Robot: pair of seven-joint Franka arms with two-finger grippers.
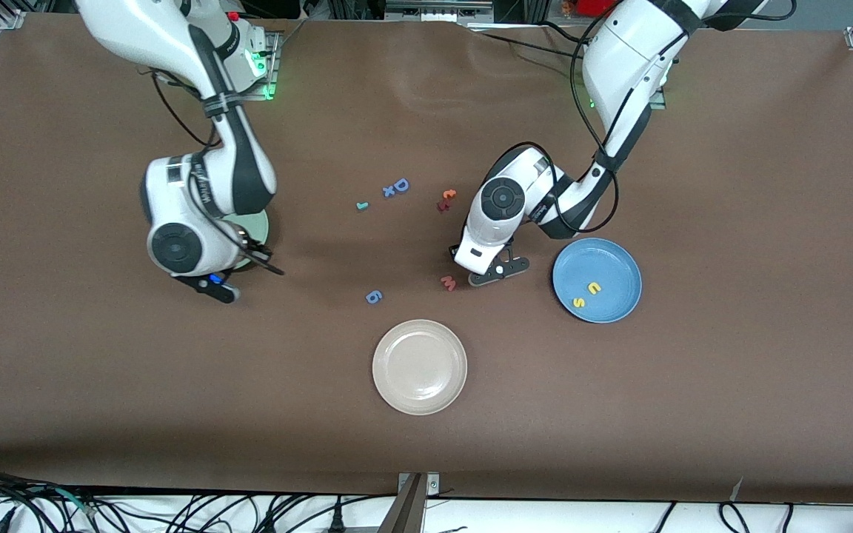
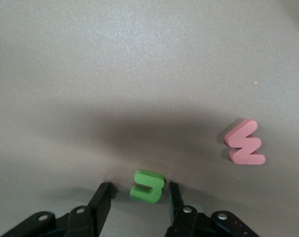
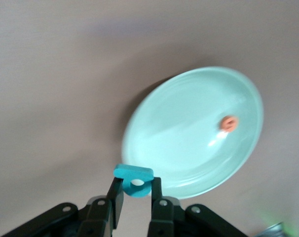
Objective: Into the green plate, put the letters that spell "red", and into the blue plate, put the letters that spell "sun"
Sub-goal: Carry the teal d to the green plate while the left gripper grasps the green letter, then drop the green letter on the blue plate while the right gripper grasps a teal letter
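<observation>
Green plate [image 3: 179,143] sits under the right arm, orange "e" [image 3: 230,123] already in it. Blue plate [image 1: 597,280] holds 2 yellow letters [image 1: 587,295]. Right gripper [image 3: 134,197] pinches the teal "d" [image 3: 133,178] at the rim: carry it inward first. Left gripper [image 2: 138,200] brackets the green letter [image 2: 148,185], fingers not yet touching: center, then squeeze.

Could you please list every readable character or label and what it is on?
"D": blue foam letter.
"6": blue foam piece.
"s": yellow letter in the blue plate.
"u": second yellow letter there.
"w" or "m": pink letter.
"d" or "p": teal letter.
Right arm's printing: too blurred.
</observation>
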